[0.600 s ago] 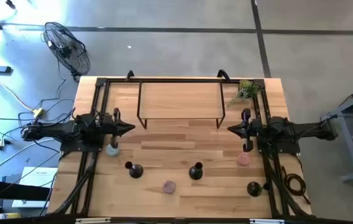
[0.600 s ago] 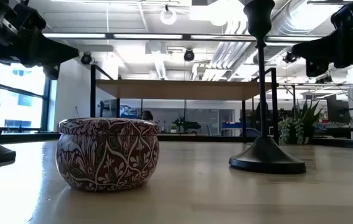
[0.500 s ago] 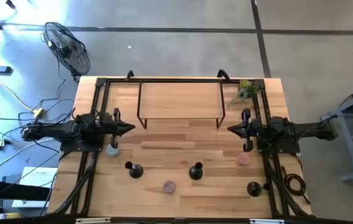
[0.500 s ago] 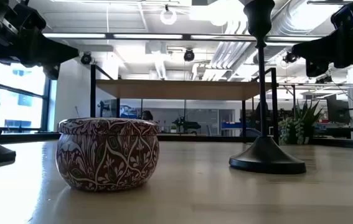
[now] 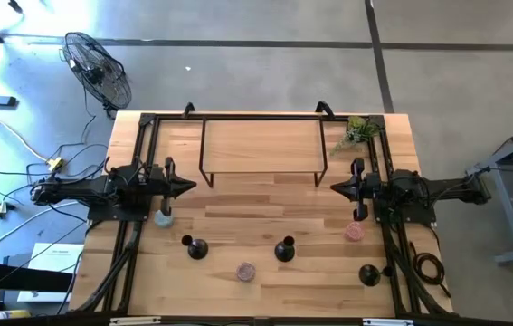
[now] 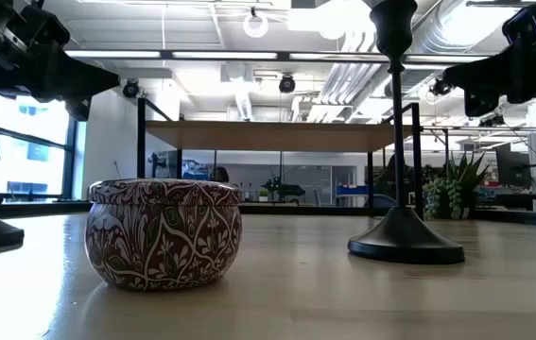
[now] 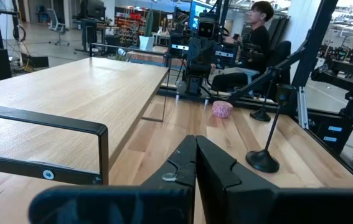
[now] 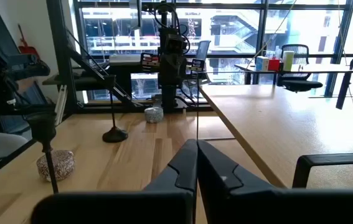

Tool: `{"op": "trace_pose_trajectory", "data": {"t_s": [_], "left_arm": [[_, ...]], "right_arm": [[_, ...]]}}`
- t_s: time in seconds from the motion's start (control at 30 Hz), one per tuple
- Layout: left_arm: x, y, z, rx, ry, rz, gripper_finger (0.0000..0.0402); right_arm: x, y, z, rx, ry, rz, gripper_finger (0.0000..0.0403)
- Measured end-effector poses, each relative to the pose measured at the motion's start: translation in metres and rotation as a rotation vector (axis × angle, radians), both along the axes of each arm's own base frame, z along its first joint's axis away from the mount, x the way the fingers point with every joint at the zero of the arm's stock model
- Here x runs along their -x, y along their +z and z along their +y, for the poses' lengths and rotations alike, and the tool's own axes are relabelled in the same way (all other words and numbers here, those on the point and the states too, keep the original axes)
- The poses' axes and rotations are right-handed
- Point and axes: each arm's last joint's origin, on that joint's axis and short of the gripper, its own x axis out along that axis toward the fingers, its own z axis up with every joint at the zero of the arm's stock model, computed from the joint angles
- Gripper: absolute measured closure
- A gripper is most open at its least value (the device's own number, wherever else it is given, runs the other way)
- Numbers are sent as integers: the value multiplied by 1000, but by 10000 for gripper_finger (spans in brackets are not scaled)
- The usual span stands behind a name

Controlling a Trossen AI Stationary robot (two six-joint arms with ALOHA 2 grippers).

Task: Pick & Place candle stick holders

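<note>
Three black candle stick holders stand upright on their round bases on the near half of the wooden table: one at the left [image 5: 195, 248], one in the middle [image 5: 284, 250] and one at the near right [image 5: 370, 274]. The middle one also shows in the low view [image 6: 405, 236] and in the left wrist view [image 7: 264, 158]. My left gripper [image 5: 188, 187] is shut and empty above the table's left side, pointing right; its shut fingers show in its wrist view [image 7: 195, 152]. My right gripper [image 5: 336, 187] is shut and empty above the right side, pointing left, as its wrist view [image 8: 196, 152] shows.
A wooden shelf on a black frame [image 5: 261, 149] stands at the far middle, a small plant [image 5: 358, 131] at the far right. Small round tins stand at the left [image 5: 163, 217], near middle [image 5: 245, 271] and right [image 5: 355, 232]. A person [image 7: 257, 25] sits beyond the table.
</note>
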Motion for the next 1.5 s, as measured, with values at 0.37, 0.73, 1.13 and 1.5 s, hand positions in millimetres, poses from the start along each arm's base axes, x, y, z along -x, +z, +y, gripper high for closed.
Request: {"op": "trace_pose_trajectory", "data": {"t_s": [0.37, 0.73, 1.13, 1.5], "left_arm": [[0, 0, 0, 0, 0, 0, 401], [0, 0, 0, 0, 0, 0, 401], [0, 0, 0, 0, 0, 0, 401], [0, 0, 0, 0, 1, -2, 401]], "right_arm": [[0, 0, 0, 0, 0, 0, 401], [0, 0, 0, 0, 0, 0, 402], [0, 0, 0, 0, 0, 1, 401], [0, 1, 0, 4, -14, -15, 400]]}}
